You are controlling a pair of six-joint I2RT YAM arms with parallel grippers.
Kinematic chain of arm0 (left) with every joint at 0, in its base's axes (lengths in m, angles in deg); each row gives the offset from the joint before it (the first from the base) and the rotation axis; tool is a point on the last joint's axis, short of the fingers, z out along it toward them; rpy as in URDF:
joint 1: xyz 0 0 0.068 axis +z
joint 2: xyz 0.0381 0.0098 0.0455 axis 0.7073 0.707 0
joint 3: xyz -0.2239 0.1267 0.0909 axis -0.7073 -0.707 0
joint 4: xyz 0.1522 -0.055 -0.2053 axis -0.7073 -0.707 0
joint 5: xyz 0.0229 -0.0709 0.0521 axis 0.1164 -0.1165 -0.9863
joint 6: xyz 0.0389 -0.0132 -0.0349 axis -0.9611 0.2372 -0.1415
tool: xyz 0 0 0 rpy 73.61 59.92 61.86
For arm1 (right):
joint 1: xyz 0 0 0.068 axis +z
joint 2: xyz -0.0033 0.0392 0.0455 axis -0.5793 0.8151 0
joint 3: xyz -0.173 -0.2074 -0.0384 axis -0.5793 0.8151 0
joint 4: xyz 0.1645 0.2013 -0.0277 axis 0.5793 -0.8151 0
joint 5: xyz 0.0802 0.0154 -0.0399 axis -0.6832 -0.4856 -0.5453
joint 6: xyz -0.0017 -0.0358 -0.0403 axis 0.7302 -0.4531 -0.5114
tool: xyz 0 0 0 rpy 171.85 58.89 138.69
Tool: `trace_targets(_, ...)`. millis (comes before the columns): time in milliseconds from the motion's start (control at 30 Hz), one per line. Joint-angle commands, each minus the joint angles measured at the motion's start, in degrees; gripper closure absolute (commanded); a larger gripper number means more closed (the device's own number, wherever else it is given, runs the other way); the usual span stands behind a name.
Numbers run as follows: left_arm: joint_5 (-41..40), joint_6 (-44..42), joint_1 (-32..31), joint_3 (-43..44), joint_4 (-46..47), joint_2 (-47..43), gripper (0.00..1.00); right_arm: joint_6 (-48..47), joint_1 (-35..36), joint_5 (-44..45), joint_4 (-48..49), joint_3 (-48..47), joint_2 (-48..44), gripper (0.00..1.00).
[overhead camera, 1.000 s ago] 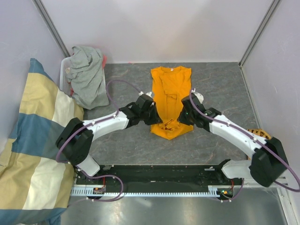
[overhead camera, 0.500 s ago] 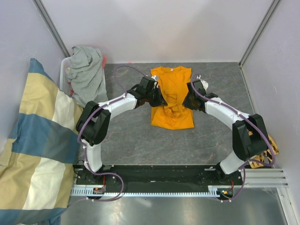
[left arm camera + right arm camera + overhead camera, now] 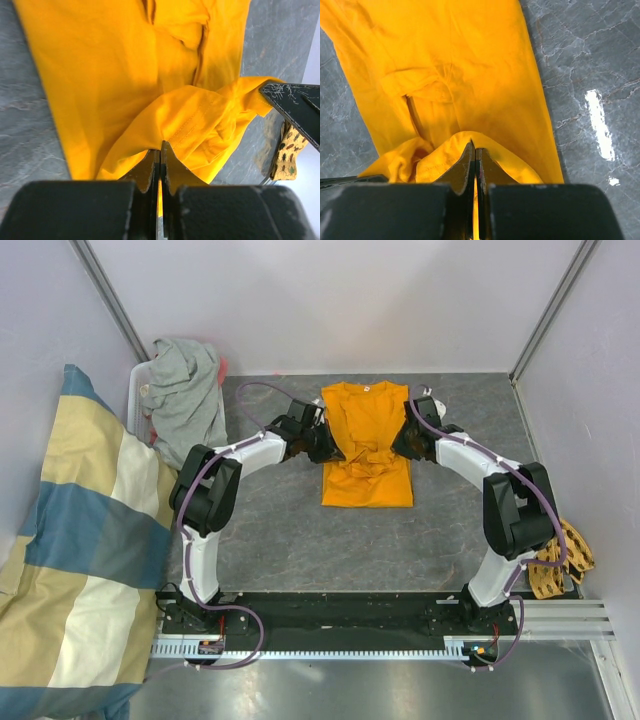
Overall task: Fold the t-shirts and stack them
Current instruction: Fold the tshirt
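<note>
The orange t-shirt (image 3: 366, 415) lies lengthwise in the middle of the table, neck at the far end. Its near hem is lifted and bunched over the middle of the shirt. My left gripper (image 3: 327, 447) is shut on the hem's left part (image 3: 190, 125); its tips (image 3: 160, 148) pinch the cloth. My right gripper (image 3: 399, 444) is shut on the hem's right part (image 3: 450, 150), tips (image 3: 475, 148) closed on the fold. The grey t-shirt (image 3: 186, 400) lies crumpled over a white bin at the back left.
A large cream-and-blue cloth (image 3: 70, 540) fills the left side. A tan cloth with dark bug shapes (image 3: 555, 565) sits by the right arm's base. The white bin (image 3: 134, 400) stands at the table's back left corner. Walls close in the table on three sides.
Both grippers have carried the orange shirt's hem away from the arm bases toward the neck. The lower half now lies doubled over the middle and the arms are stretched farther out.
</note>
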Motion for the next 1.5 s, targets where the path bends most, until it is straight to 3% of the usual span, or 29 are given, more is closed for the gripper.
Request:
trace_targets(0,2.64,-1.79,1.41,2.46,2.19,1.23,0.98,-0.34,-1.24,-0.94,2.07,-2.64,1.25,1.00)
trace_targets(400,3.79,-1.09,2.73,4.40,2.98,4.39,0.98,0.01,-3.26,-1.56,2.78,-3.08,3.53,0.99)
trace_targets(467,4.40,-0.82,3.17,5.18,2.98,5.09,0.93,0.10,-3.87,-2.00,3.30,-3.78,3.97,0.88)
trace_targets(500,4.58,-0.74,3.44,5.62,3.15,5.79,0.89,0.45,-4.75,-2.26,3.56,-4.05,4.15,0.72)
trace_targets(567,5.37,-0.30,4.75,6.85,3.15,6.32,0.85,0.72,-5.98,-3.05,5.23,-4.66,4.06,0.58)
trace_targets(600,5.72,0.05,5.37,7.29,3.33,6.85,0.74,0.72,-7.38,-3.40,5.50,-5.19,3.97,0.47)
trace_targets(667,6.68,0.50,7.21,8.78,3.59,7.03,0.61,0.37,-8.97,-4.71,5.68,-7.29,4.06,0.34)
trace_targets(700,6.69,0.58,7.91,9.40,3.50,7.03,0.46,0.19,-10.63,-5.24,5.68,-8.00,4.15,0.29)
trace_targets(767,7.47,0.58,9.84,11.07,3.50,7.20,0.40,-0.07,-12.13,-6.73,5.33,-9.49,4.06,0.28)
trace_targets(867,9.14,0.94,12.30,12.74,3.42,7.20,0.16,-0.95,-14.24,-7.18,4.63,-9.41,3.19,0.27)
trace_targets(1033,10.46,-1.08,13.28,10.21,2.71,4.13,0.14,-3.06,-14.60,-12.36,4.53,-4.94,-0.06,0.27)
trace_targets(1133,10.30,-2.49,12.58,4.42,3.15,0.10,0.14,-3.76,-14.51,-16.13,5.06,-0.28,-2.61,0.27)
trace_targets(1333,8.80,-1.35,11.18,-16.39,10.79,-10.80,0.14,-7.01,-13.72,-21.85,5.50,7.98,-10.34,0.27)
trace_targets(1467,7.04,-1.00,9.86,-24.33,12.82,-16.78,0.14,-9.74,-12.23,-25.97,5.24,9.66,-14.30,0.26)
